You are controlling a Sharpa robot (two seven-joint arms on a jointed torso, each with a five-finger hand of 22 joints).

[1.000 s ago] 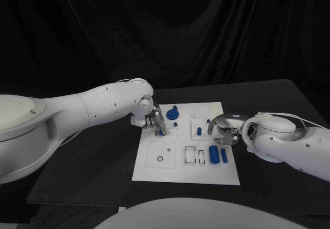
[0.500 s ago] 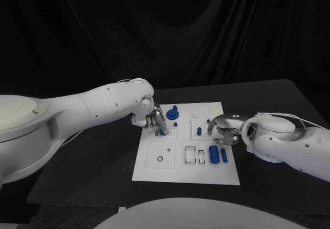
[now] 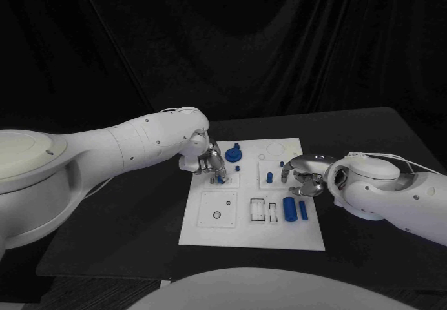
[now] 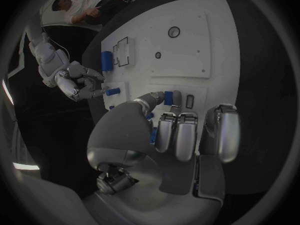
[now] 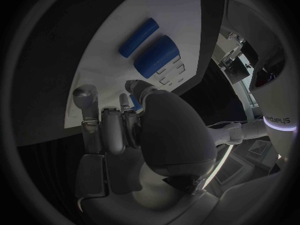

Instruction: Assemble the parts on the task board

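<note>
On your left, the left hand (image 3: 210,161) — smooth silver metal on a glossy white arm — hangs over the upper left part of the task board (image 3: 223,232), its fingers curled round a small blue part (image 4: 168,97) pinched at the fingertips. The task board is a flat, matte white rectangular plate lying in the middle of the black counter (image 3: 373,135), with bare counter on every side of it. Near the hand, a round blue disc part (image 3: 233,155) with a raised top sits on the board's upper middle. Further right, a thick blue cylinder (image 3: 291,209) and a thinner blue rod (image 3: 303,210) lie side by side near the board's right edge, beside rectangular outlined slots. The right hand (image 3: 305,175) hovers over that right edge with fingers curled inward — it holds nothing. No readable writing shows on the board.
</note>
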